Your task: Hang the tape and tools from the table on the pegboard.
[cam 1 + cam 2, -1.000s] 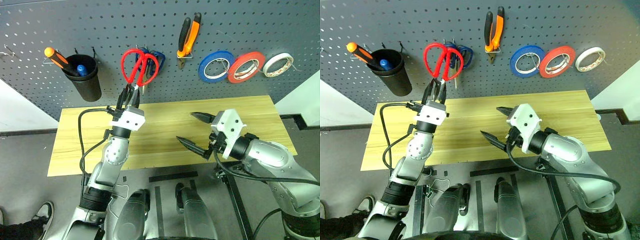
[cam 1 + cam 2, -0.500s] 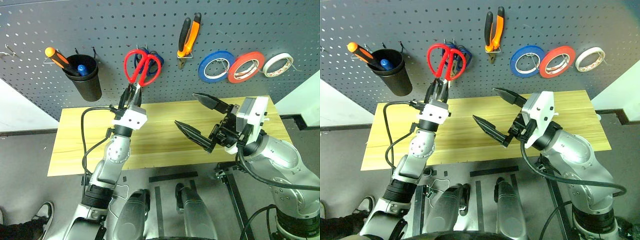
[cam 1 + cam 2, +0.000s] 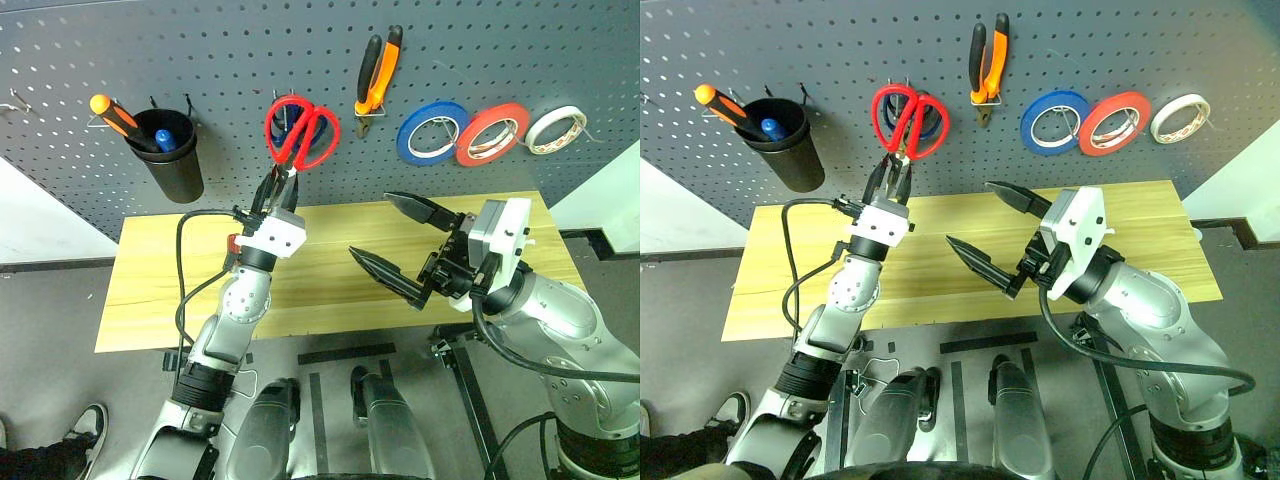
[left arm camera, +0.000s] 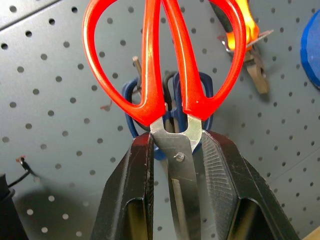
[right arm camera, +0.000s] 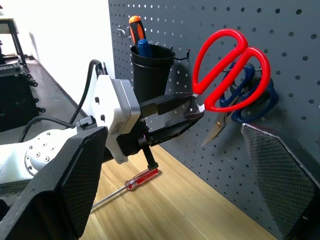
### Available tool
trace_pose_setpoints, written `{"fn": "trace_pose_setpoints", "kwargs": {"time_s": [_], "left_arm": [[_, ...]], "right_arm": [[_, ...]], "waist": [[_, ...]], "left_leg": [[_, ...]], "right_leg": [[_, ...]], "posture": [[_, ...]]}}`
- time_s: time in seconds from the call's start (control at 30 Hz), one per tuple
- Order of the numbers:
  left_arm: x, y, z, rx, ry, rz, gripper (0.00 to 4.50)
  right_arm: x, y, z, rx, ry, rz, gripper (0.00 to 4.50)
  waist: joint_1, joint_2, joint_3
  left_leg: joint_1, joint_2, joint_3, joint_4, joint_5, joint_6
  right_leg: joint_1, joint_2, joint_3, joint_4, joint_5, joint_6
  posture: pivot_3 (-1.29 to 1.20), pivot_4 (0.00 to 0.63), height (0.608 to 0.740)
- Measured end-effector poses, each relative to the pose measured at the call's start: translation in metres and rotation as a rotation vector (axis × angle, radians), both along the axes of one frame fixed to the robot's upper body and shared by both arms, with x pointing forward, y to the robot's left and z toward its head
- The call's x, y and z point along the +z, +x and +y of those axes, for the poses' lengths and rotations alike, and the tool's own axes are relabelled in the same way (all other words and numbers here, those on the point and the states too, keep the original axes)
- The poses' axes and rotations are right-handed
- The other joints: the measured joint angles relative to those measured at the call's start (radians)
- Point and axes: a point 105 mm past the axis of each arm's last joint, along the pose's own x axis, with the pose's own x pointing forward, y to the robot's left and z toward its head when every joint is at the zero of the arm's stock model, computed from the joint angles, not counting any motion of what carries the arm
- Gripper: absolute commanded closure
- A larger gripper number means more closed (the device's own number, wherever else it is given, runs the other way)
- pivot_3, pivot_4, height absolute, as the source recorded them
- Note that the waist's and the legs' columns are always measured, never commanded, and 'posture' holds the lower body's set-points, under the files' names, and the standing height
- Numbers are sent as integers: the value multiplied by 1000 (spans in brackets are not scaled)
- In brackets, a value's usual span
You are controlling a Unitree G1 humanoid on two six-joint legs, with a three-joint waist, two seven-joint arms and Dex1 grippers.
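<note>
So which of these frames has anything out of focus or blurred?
Left wrist view: red-handled scissors crisp, left gripper's fingers slightly soft. Right wrist view: its own fingers blurred, the screwdriver on the table sharp. Head views evenly lit.

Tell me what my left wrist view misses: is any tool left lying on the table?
Observer: Yes. The red-handled screwdriver lies on the table, below the left end effector.
Operator: Is the red tape up?
Observer: It hangs on the pegboard, between the blue roll and the white roll.
Operator: And the right end effector?
Observer: Open and empty, held above the table.
</note>
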Motion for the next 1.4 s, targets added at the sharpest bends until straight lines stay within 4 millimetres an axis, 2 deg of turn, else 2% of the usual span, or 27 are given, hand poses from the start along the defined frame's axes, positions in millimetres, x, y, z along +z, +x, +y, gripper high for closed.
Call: {"fn": "trace_pose_setpoints", "kwargs": {"time_s": [0.27,0.57,0.73,0.9,1.03,1.13,1.27,1.4], "left_arm": [[1,13,-1,23,4,-11,3467],[-17,42,-1,71,13,50,3467],[-18,53,3,116,-15,66,3467],[-19,55,10,129,-48,81,1848],[-33,57,16,167,-44,146,639],[-51,60,20,193,-35,245,639],[-91,48,35,228,-65,422,639],[-109,39,55,265,-142,545,639]], "right_arm": [[4,-2,2,26,28,1,0],[7,-3,3,28,40,0,0],[8,-2,2,23,39,-5,0],[10,-3,2,29,46,-3,0],[11,-3,2,27,45,-7,0],[12,-3,3,29,44,-12,0],[13,-3,3,30,40,-16,0],[12,-3,3,33,32,-16,0]], "waist": [[0,0,0],[0,0,0],[-1,0,0],[-1,0,0],[-1,0,0],[-1,0,0],[-4,0,0],[-1,0,0]], "left_leg": [[0,0,0,1,0,0],[0,0,0,1,0,0],[0,0,0,1,0,0],[0,0,0,1,0,0],[0,0,0,1,0,0],[0,0,0,1,0,0],[0,0,1,1,0,0],[0,0,0,1,0,0]], "right_leg": [[0,0,0,0,0,0],[0,1,0,1,0,0],[0,1,0,1,0,1],[0,1,0,1,0,1],[0,1,0,1,0,1],[0,1,0,1,0,1],[0,1,0,1,0,1],[0,0,0,2,0,1]], "posture": [[21,279,740],[12,280,740],[11,281,740],[13,282,740],[18,281,740],[20,278,740],[27,279,740],[32,280,740]]}}
